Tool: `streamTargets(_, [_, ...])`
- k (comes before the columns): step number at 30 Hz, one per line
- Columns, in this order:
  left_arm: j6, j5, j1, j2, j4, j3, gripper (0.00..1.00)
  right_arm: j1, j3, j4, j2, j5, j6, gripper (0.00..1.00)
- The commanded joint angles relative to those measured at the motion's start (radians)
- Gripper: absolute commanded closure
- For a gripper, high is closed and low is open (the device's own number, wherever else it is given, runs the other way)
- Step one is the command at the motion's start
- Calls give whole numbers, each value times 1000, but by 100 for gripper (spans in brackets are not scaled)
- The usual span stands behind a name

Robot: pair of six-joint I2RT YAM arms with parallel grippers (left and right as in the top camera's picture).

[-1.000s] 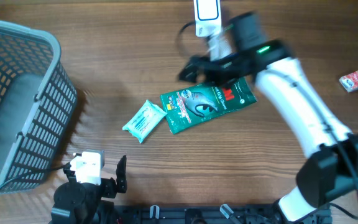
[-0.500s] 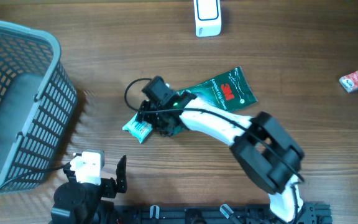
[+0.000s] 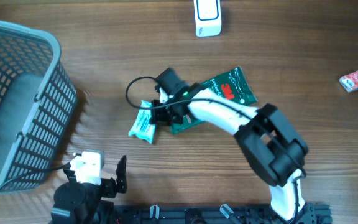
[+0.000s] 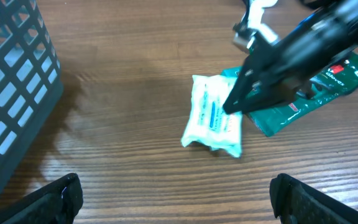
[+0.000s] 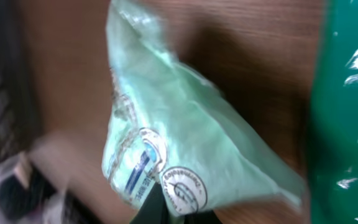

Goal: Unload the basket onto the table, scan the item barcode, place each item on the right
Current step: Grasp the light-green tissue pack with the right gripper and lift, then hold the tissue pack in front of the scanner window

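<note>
Wooden worktop (image 3: 104,50), viewed from overhead. Lying directly on it: 1 grey mesh basket (image 3: 48,43) at left edge; white scanner (image 3: 207,15) at far centre; pale green packet (image 3: 143,124) just beside dark green packet (image 3: 232,90) mid-worktop; small red-and-white packet (image 3: 356,81) at right edge.

A pale green wipes packet (image 3: 142,126) with a blue label is seen pinched at one edge, lying tilted just beside a dark green 3M pouch (image 3: 232,90).

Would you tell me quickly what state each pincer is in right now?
Left pincer: open, holding nothing.
Right pincer: closed on the wipes pack.
</note>
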Motion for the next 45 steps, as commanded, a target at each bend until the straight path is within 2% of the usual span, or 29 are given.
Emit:
streamTargets(1, [-2,11,5,-6,4,3,0,-131,2,5,-136,-782,-470,96])
streamTargets(5, [-2,11,5,-6,4,3,0,-211,2,-1,-145,-1005,-399,96])
streamTargets(9, [-2,11,5,-6,4,3,0,-219,1,5,-145,-986,-853,96])
streamTargets(11, [-2,11,5,-6,4,3,0,-211,1,18,-145,-905,-1081,96])
streamTargets(14, [-2,11,5,-6,4,3,0,-214,1,116,-145,-916,-1117,96])
streamTargets(15, [-2,11,5,-6,4,3,0,-216,1,207,-145,-1006,-1136,96])
streamTargets(20, [-2,11,5,-6,4,3,0,-195,1,684,-147,-1005,-1072,96])
streamTargets(22, [-2,11,5,-6,4,3,0,-195,1,991,-147,-1005,-971,96])
streamTargets(24, [-2,11,5,-6,4,3,0,-195,1,1294,-147,-1004,-940,96])
streamTargets(27, [-2,11,5,-6,4,3,0,-196,4,1785,-147,-985,-962,96])
streamTargets(28, [-2,11,5,-6,4,3,0,-196,4,1856,-147,-970,-998,96])
streamTargets(29, [-2,11,5,-6,4,3,0,-196,4,1896,-147,-948,-1065,96])
streamTargets(32, [-2,11,5,-6,4,3,0,-196,5,1851,-147,-842,-1332,96])
streamTargets(34, [-2,11,5,-6,4,3,0,-196,12,1855,-147,-851,-1390,96])
streamTargets(45, [-2,11,5,-6,4,3,0,-196,29,1896,-147,-935,-1392,96])
